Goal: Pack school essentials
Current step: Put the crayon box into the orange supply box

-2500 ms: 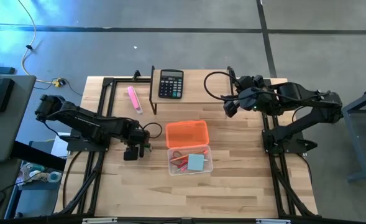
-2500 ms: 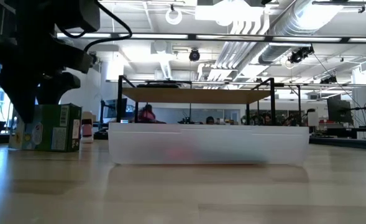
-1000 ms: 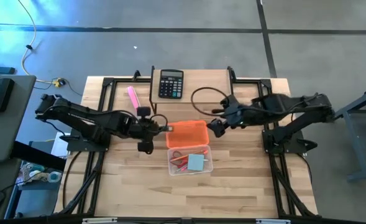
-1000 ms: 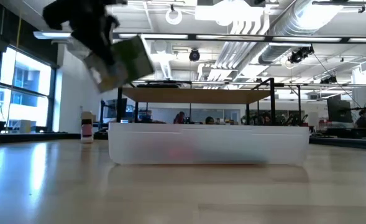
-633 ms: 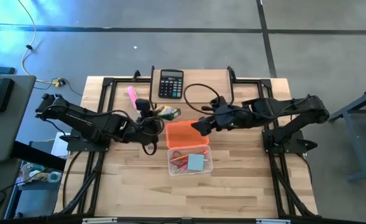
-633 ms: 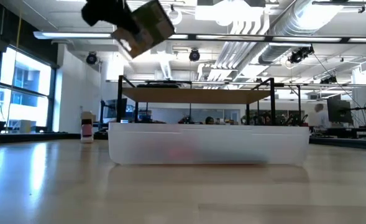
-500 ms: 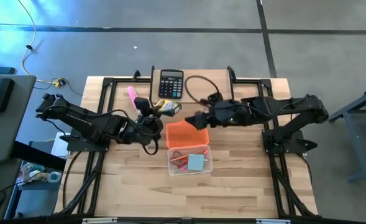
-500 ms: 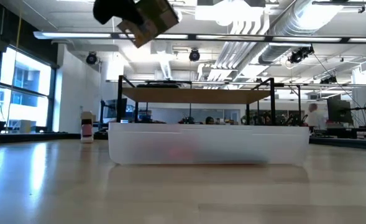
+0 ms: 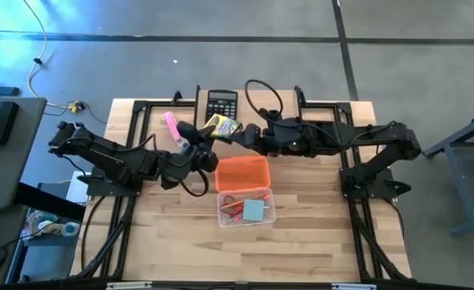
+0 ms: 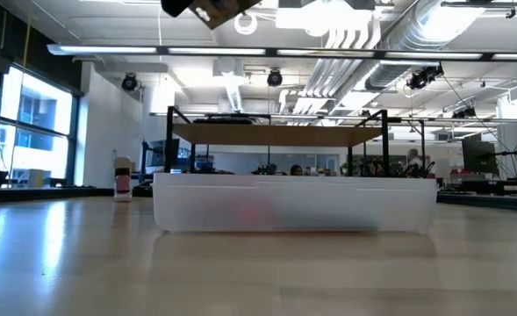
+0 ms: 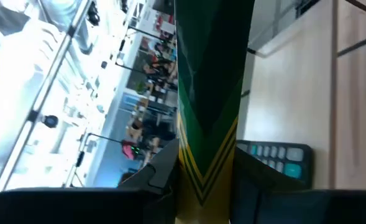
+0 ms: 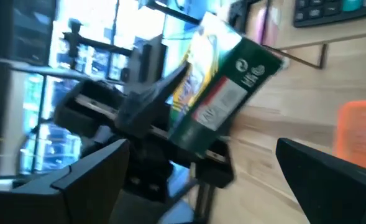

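Here the wooden table (image 9: 317, 242) carries a clear bin (image 9: 245, 208) near its middle, with an orange lid (image 9: 241, 172) lying against the bin's far side. Inside the bin sit a light-blue square notepad (image 9: 253, 210) and some red stationery (image 9: 230, 206) beside it. A black calculator (image 9: 221, 103) rests at the table's far edge, and a pink marker (image 9: 171, 124) lies to its left. The left gripper (image 9: 205, 138) is raised above the table, just left of the lid, its fingers clamped on a green-and-yellow box (image 9: 222, 126) that is held tilted in the air in front of the calculator. The right gripper (image 9: 249, 138) reaches in from the other side, fingers spread apart, just beside the box and not touching it.
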{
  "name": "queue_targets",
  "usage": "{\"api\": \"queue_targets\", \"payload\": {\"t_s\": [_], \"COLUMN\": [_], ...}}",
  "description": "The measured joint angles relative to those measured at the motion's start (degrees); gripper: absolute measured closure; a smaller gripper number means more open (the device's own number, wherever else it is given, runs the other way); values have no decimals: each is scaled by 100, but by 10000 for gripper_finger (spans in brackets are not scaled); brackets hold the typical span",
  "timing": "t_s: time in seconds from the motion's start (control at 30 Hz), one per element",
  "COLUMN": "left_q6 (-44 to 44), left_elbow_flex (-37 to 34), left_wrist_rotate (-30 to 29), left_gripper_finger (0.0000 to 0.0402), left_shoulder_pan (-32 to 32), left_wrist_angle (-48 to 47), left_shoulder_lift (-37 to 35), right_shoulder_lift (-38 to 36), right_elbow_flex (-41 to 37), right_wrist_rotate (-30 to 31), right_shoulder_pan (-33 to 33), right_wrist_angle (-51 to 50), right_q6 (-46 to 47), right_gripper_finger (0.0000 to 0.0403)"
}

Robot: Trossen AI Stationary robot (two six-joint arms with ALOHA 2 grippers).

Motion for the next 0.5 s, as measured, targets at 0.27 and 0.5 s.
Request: {"api": "queue_targets", "payload": {"t_s": [0.27,0.5], "left_q6": [885,1244], "left_elbow_flex": [2,2], "left_wrist_rotate": [151,219], "left_gripper_finger": [316,316], "left_shoulder_pan": [0,2], "left_wrist_angle": [588,874], "left_shoulder_lift": [0,-2], "right_shoulder_lift": [21,45], "right_elbow_flex": [2,2], "right_wrist_rotate": [46,-74], "right_shoulder_pan": [-242,-449], "right_wrist_angle": [189,374], "right_q6": [144,136], "right_gripper_finger": [6,19]}}
